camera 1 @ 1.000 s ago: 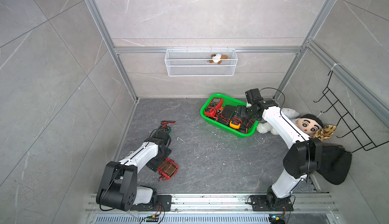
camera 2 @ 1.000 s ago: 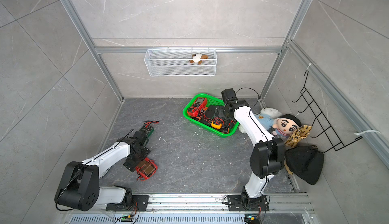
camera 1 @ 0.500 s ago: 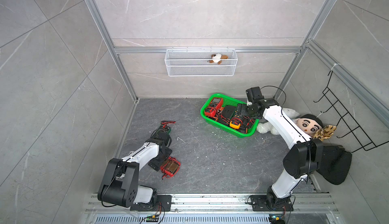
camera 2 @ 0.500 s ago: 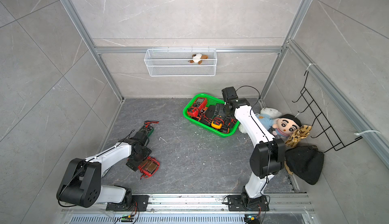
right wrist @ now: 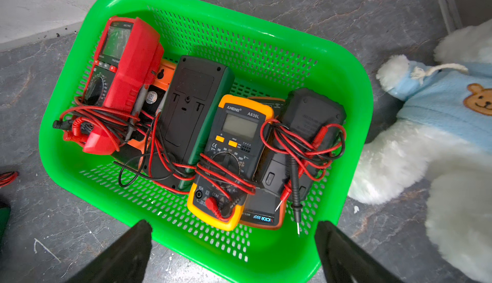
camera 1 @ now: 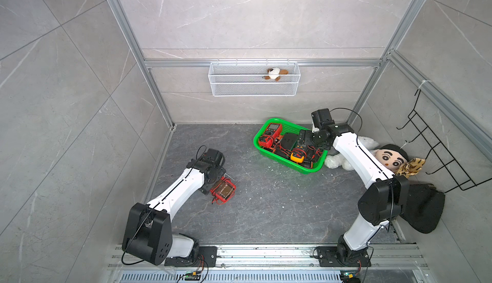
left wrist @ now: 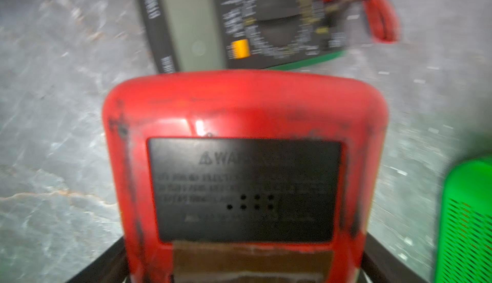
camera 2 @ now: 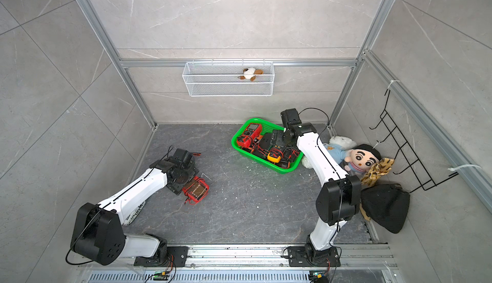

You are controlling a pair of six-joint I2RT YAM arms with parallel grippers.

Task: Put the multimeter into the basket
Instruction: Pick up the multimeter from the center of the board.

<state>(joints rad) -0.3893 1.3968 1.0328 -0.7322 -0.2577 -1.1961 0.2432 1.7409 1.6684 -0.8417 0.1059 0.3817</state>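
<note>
Left end effector (left wrist: pixel 242 253): closed on the red multimeter (camera 1: pixel 223 190); its dark fingers (left wrist: pixel 106 264) press against both long sides of the case.
Red multimeter: back face up, with the black warning label showing in the left wrist view. It is low over the left half of the table (camera 1: pixel 266 215), with its red leads trailing beneath. I cannot tell whether it is clear of the table.
Distance to target: the red multimeter is well apart from the green basket (right wrist: pixel 346 60).
Green basket: sits right of the middle of the table in both top views (camera 2: pixel 266 166), near the back wall.
Basket contents: a red meter (right wrist: pixel 127 63), a dark green-edged meter lying face down (right wrist: pixel 191 103), a yellow ANENG A830L (right wrist: pixel 237 146), an orange VICTOR 890F (right wrist: pixel 262 216) and a black meter (right wrist: pixel 311 114), all tangled in red and black leads.
Right end effector (right wrist: pixel 233 225): spread wide and holding nothing, above the basket's near rim.
Second loose meter: a black-faced multimeter with a green edge (left wrist: pixel 239 21) lies face up on the table just beyond the held one.
Beside the basket: a white plush bear (right wrist: pixel 426 148) in a light blue shirt.
</note>
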